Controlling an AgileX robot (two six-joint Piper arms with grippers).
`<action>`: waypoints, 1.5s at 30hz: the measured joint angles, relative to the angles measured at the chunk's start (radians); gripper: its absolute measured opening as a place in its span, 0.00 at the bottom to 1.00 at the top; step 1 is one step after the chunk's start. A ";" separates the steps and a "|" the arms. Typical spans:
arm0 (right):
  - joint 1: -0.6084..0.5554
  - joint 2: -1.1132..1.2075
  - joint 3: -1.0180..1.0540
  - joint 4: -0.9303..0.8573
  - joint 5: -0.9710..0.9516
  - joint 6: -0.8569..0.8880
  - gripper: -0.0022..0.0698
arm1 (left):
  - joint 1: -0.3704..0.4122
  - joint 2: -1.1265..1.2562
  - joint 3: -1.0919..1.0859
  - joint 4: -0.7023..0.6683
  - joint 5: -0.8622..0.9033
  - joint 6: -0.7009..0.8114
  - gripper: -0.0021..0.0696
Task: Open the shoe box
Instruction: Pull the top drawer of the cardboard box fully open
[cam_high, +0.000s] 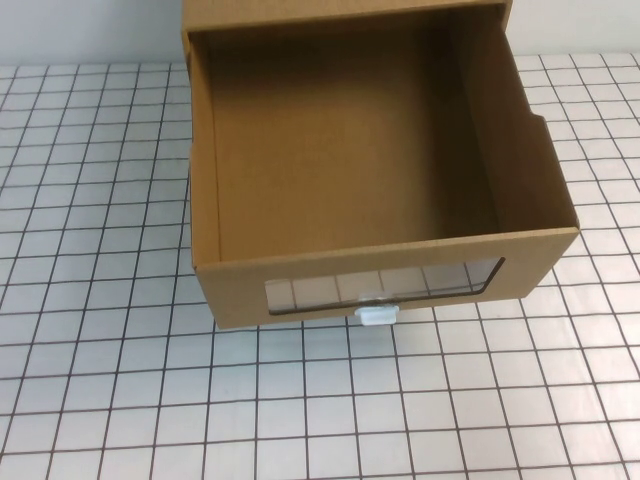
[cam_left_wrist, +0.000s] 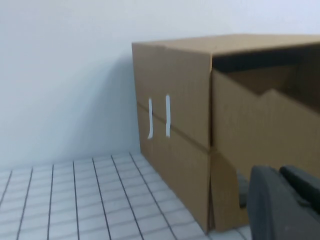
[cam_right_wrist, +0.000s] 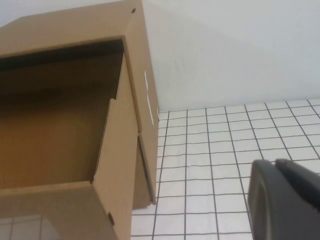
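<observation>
Shoe box (cam_high: 350, 150) sits at the centre-back of the table (cam_high: 100, 380) with its drawer pulled well forward, its inside bare and the white pull tab (cam_high: 378, 315) on the windowed front. Judgement: the opening looks done, and the next move only needs the arms to stay clear. Left gripper (cam_left_wrist: 287, 195) is low beside the box's left side; I cannot tell if it is open or closed. Right gripper (cam_right_wrist: 280, 200) is off the right side, closed on nothing. The tabletop is white with a grid, and the wall (cam_left_wrist: 65, 75) is plain and pale.
</observation>
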 joint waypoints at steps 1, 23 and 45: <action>0.000 -0.002 0.004 0.000 -0.004 0.000 0.01 | 0.000 -0.016 0.029 -0.002 -0.014 -0.002 0.03; 0.000 -0.006 0.007 0.004 -0.015 0.000 0.01 | 0.000 -0.043 0.208 -0.006 0.054 -0.009 0.03; -0.140 -0.234 0.325 -0.081 -0.165 -0.002 0.01 | 0.000 -0.043 0.208 -0.006 0.060 -0.009 0.03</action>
